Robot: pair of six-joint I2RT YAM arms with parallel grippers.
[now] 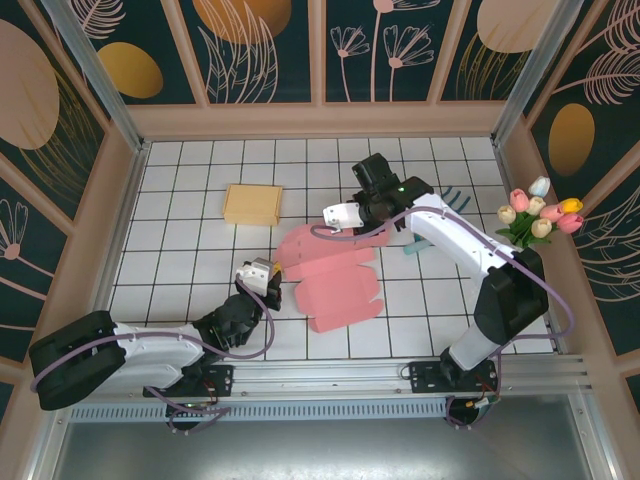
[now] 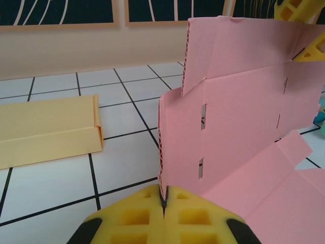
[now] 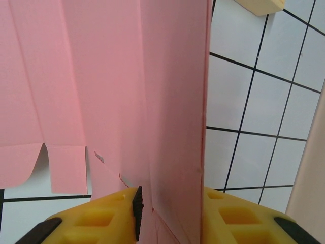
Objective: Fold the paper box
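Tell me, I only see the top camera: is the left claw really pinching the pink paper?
Observer: Yes. In the left wrist view the left gripper is shut on an edge of the pink paper box.
Operator: And the other claw?
Observer: In the right wrist view a pink panel stands between the fingers of the right gripper; I cannot tell if it squeezes.
Operator: Any holes in the paper?
Observer: Yes, narrow slots in its upright side.

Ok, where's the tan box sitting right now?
In the top view the tan box lies flat on the tiled table, left of centre toward the far wall, apart from the pink box to its right.
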